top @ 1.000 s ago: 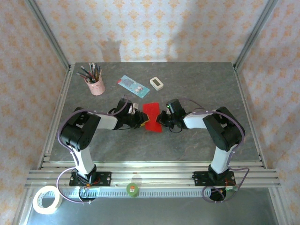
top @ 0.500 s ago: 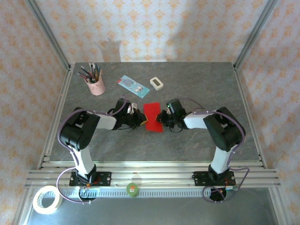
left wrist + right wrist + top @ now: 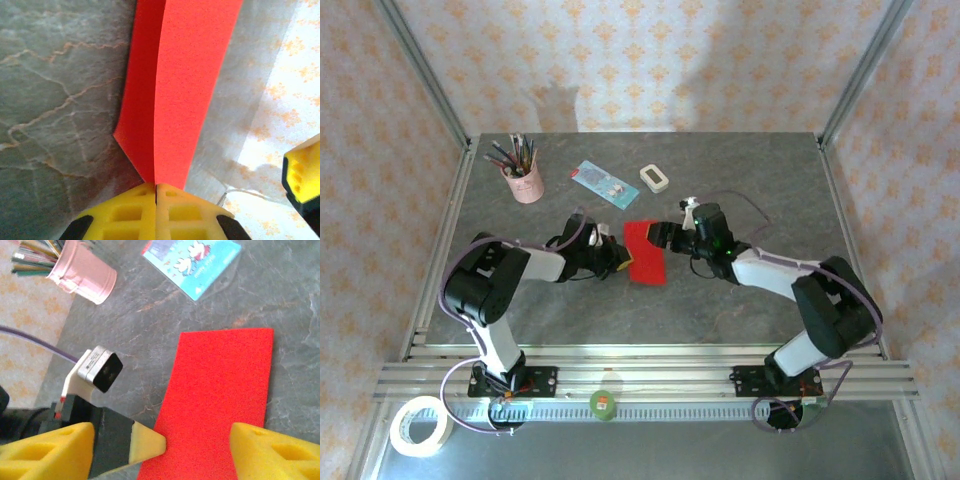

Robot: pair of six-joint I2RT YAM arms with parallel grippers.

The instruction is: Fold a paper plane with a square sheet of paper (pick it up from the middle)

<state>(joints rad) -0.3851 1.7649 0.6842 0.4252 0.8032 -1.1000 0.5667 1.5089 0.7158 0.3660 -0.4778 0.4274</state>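
Your thin, matt, bright red sheet of paper (image 3: 646, 252) is folded into a long, plain rectangle with straight edges and square corners. It lies between the two grippers. Its long axis runs across the line from one gripper to the other, from the side nearest the arm bases to the far side, with the far end leaning slightly towards your left gripper.

Your left gripper (image 3: 155, 190) is fully closed on the paper, its ribbed yellow plastic fingers (image 3: 125, 215) pressed together on the long edge facing it. In the left wrist view, the sheet runs straight out ahead of those tips as two red faces. They meet along a line that starts at the tips, and the left face is darker and sits low against the table.

Your right gripper (image 3: 663, 236) is spread wide and holds nothing. It sits at the far corner of the paper on the side opposite your left gripper. In the right wrist view, the rectangle stretches away ahead of its two yellow fingers (image 3: 45, 450) and between them. They do not touch the sheet.

The paper rests on a grey, stone-veined tabletop (image 3: 760, 180). Beyond the grippers are a glossy light blue rectangular card (image 3: 192, 260), a pink cup of pens (image 3: 82, 275) and a small white rounded block (image 3: 655, 178), all well clear of the paper.
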